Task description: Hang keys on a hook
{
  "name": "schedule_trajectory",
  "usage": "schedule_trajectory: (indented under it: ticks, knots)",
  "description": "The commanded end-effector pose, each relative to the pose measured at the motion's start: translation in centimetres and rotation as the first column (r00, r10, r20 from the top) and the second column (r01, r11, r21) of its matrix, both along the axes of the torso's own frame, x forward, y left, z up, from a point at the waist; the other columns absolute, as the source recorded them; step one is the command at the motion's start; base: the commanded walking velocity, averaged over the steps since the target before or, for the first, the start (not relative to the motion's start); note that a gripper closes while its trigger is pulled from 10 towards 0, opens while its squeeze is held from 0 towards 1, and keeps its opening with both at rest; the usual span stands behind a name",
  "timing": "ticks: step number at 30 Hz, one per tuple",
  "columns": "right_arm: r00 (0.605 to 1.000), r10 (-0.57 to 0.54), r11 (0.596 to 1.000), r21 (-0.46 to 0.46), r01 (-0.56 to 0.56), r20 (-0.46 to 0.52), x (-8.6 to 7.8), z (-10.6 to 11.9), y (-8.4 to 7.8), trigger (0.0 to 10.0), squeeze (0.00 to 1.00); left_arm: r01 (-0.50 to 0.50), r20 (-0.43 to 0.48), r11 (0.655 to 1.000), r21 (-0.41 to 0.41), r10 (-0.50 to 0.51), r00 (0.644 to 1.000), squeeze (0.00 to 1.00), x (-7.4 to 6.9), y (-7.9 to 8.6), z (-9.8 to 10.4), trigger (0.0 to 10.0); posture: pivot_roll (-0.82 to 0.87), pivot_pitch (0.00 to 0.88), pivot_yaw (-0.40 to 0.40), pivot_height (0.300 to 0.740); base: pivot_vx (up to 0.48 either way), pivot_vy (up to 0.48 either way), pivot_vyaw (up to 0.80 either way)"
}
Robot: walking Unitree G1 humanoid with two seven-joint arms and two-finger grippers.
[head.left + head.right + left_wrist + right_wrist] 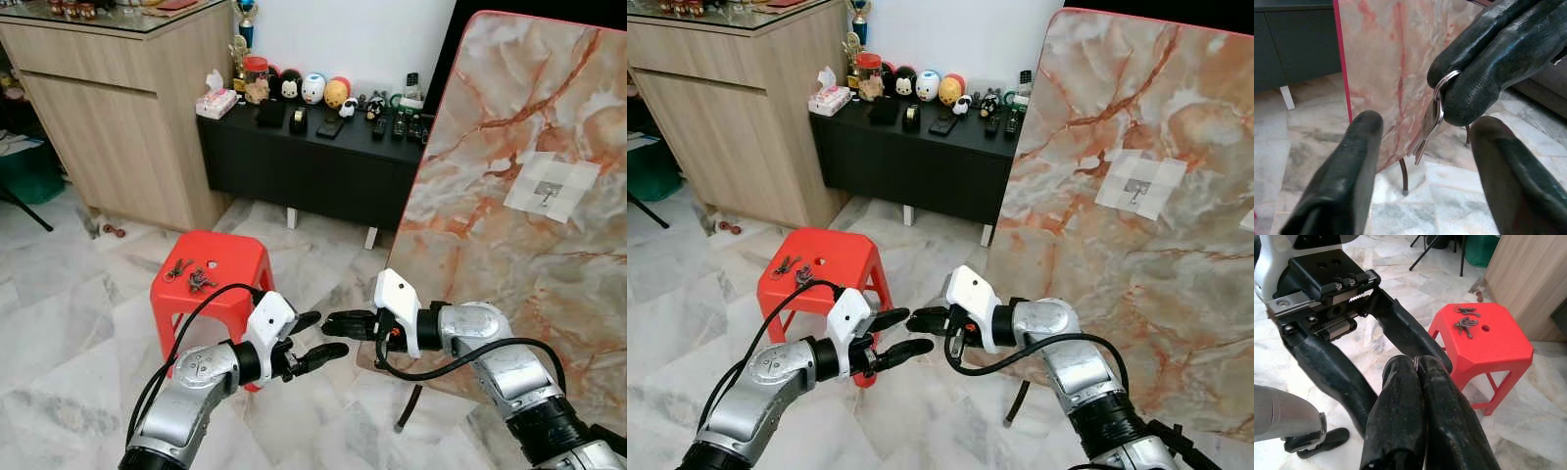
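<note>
My right jaws [333, 322] pinched shut on keys [1430, 122], ring between fingertips, blades dangling. My left jaws [318, 338] spread wide, facing right ones tip to tip, keys just beyond left fingers [1347, 181]. Two more key bunches [1464, 320] lie on red stool [211, 274], far left. Marble slab [519, 196] leans at right, white hook patch [551, 186] on it, well apart from held keys.
</note>
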State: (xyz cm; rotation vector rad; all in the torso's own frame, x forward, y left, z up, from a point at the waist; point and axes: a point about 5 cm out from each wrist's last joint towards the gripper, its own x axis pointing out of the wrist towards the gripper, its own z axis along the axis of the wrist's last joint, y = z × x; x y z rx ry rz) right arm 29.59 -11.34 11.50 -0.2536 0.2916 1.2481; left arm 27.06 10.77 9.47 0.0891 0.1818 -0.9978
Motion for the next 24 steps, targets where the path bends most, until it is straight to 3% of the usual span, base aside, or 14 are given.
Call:
schedule_trajectory:
  ticks: [1, 2, 8, 11, 12, 13, 14, 24]
  knots:
    - [1.000, 0.017, 1.000, 0.004, -0.017, 0.007, -0.10, 0.38, 0.15, 10.0, 0.00, -0.003, 0.013, 1.000, -0.015, 0.003, 1.000, 0.00, 0.23, -0.09, 0.28, 2.5, 0.06, 0.000, -0.114, 0.740, 0.000, 0.000, 0.00]
    - [1.000, 0.018, 1.000, 0.004, -0.018, 0.007, -0.11, 0.38, 0.15, 10.0, 0.00, -0.004, 0.014, 1.000, -0.016, 0.004, 1.000, 0.00, 0.24, -0.10, 0.27, 2.0, 0.06, 0.000, -0.114, 0.740, 0.000, 0.000, 0.00]
    - [1.000, 0.019, 1.000, 0.002, -0.019, 0.007, -0.12, 0.38, 0.06, 10.0, 0.00, -0.003, 0.015, 1.000, -0.019, 0.003, 1.000, 0.00, 0.26, -0.14, 0.26, 2.1, 0.06, 0.000, -0.114, 0.740, 0.000, 0.000, 0.00]
    - [1.000, 0.024, 1.000, -0.003, -0.024, 0.008, -0.12, 0.41, 0.02, 10.0, 0.00, 0.003, 0.012, 1.000, -0.016, -0.003, 1.000, 0.00, 0.18, -0.07, 0.27, 4.4, 0.06, 0.000, -0.115, 0.740, 0.000, 0.000, 0.00]
    - [1.000, 0.022, 1.000, -0.005, -0.022, 0.009, -0.08, 0.41, -0.01, 10.0, 0.00, 0.004, 0.011, 1.000, -0.015, -0.004, 1.000, 0.00, 0.16, -0.02, 0.29, 8.2, 0.06, 0.000, -0.114, 0.740, 0.000, 0.000, 0.00]
    - [1.000, 0.022, 1.000, -0.005, -0.022, 0.009, -0.08, 0.41, -0.01, 10.0, 0.00, 0.004, 0.011, 1.000, -0.015, -0.004, 1.000, 0.00, 0.16, -0.02, 0.29, 8.2, 0.06, 0.000, -0.114, 0.740, 0.000, 0.000, 0.00]
    - [1.000, 0.020, 1.000, -0.008, -0.020, 0.011, -0.04, 0.39, -0.04, 10.0, 0.00, 0.006, 0.010, 1.000, -0.013, -0.006, 1.000, 0.00, 0.11, 0.09, 0.29, 10.0, 0.06, 0.000, -0.114, 0.740, 0.000, 0.000, 0.00]
    - [1.000, 0.010, 1.000, -0.009, -0.010, 0.009, 0.06, 0.29, -0.12, 10.0, 0.00, 0.003, 0.003, 1.000, -0.001, -0.003, 1.000, 0.00, 0.00, 0.42, 0.15, 10.0, 0.06, 0.000, -0.111, 0.740, 0.000, 0.000, 0.00]
